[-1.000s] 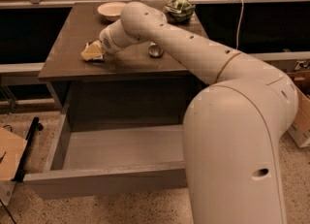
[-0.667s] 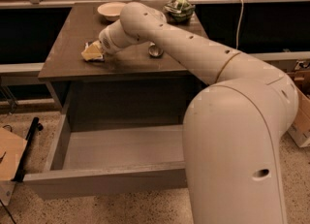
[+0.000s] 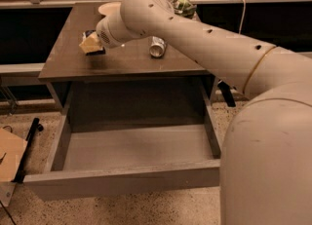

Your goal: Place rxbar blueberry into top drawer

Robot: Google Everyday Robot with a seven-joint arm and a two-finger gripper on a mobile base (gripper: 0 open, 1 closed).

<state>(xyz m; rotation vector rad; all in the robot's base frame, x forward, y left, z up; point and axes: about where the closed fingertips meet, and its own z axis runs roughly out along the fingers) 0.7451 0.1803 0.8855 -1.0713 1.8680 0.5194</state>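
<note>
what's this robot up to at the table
The robot's arm reaches over the table, with its gripper at the left part of the tabletop, right by a dark item that is likely the rxbar blueberry. The top drawer below stands pulled open, and the bar is not in it yet. A can lies on its side nearby.

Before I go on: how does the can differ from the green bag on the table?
The can is silver and lies on its side mid-table; the green-and-white bag sits at the back edge, partly hidden by the arm. The can is nearer the gripper, which is over the table's left part. Both rest on the table.
</note>
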